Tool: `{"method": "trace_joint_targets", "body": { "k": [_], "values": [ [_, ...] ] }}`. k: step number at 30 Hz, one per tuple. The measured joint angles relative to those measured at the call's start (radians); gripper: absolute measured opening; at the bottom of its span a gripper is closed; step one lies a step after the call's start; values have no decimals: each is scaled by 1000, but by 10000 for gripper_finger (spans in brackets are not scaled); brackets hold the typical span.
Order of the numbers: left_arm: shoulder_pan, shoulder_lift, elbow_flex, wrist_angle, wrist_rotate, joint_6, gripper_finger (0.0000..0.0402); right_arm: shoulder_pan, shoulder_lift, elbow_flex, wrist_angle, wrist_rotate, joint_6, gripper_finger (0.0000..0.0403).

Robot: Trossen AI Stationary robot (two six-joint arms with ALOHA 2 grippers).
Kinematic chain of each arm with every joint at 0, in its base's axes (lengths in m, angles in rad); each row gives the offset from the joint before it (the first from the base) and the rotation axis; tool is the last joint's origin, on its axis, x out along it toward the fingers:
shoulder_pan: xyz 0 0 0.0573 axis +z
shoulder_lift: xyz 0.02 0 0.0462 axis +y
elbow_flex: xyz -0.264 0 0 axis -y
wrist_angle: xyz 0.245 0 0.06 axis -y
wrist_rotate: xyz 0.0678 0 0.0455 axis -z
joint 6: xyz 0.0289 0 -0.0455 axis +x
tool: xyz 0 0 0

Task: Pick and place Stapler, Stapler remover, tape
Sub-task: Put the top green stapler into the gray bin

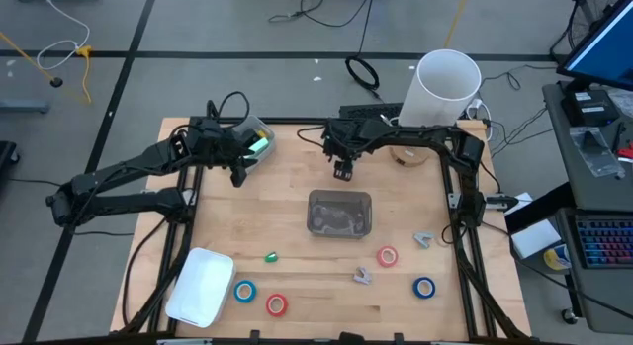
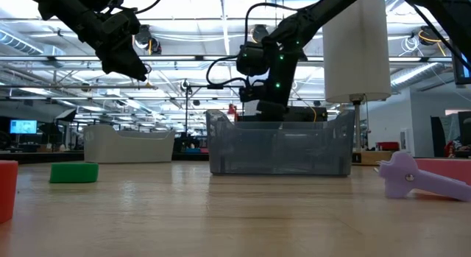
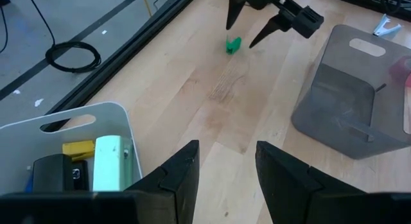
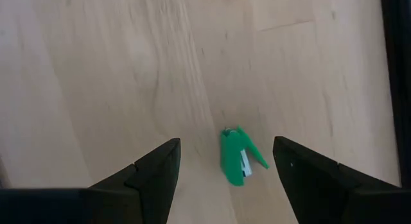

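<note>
From above, my left claw [image 1: 240,159] hung over the far-left part of the bench [image 1: 297,216], beside a clear bin [image 1: 255,145] at that corner. My right claw [image 1: 343,171] hung over the far middle, just behind the clear tray [image 1: 339,214] at the bench centre.

My left wrist view showed that claw's fingers [image 3: 183,172] parted with nothing between them. It showed the inside of a white bin [image 3: 77,131]: a mint-green stapler [image 3: 107,163] lay there beside a yellow item [image 3: 78,148] and a dark one. The same view caught my right claw [image 3: 253,25] spread above a small green object [image 3: 233,44].

My right wrist view showed that claw wide open and empty, with the small green object [image 4: 239,156] on bare wood between the fingertips, well below them.

The overhead view showed the tape rolls: one blue roll [image 1: 244,292] and one red roll [image 1: 276,304] near-left by a white tray [image 1: 201,286], another red roll [image 1: 387,256] and blue roll [image 1: 424,287] near-right. A lilac tool [image 1: 362,276] lay between the groups.

The low view showed both claws raised clear of the bench surface, which the overhead view could not confirm.
</note>
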State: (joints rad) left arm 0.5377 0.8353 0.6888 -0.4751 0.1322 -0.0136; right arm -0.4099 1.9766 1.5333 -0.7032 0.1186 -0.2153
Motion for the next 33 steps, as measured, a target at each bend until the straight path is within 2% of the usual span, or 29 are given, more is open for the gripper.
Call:
{"method": "trace_joint_targets", "body": {
  "k": [5,11,33],
  "values": [
    [0,0,0,0,0,-3,152,-24,0,0,-29,-46,-17,242],
    [0,0,0,0,0,-3,152,-48,0,0,-40,-42,-62,242],
    [0,0,0,0,0,-2,152,-65,6,0,-44,-71,-59,243]
  ]
}}
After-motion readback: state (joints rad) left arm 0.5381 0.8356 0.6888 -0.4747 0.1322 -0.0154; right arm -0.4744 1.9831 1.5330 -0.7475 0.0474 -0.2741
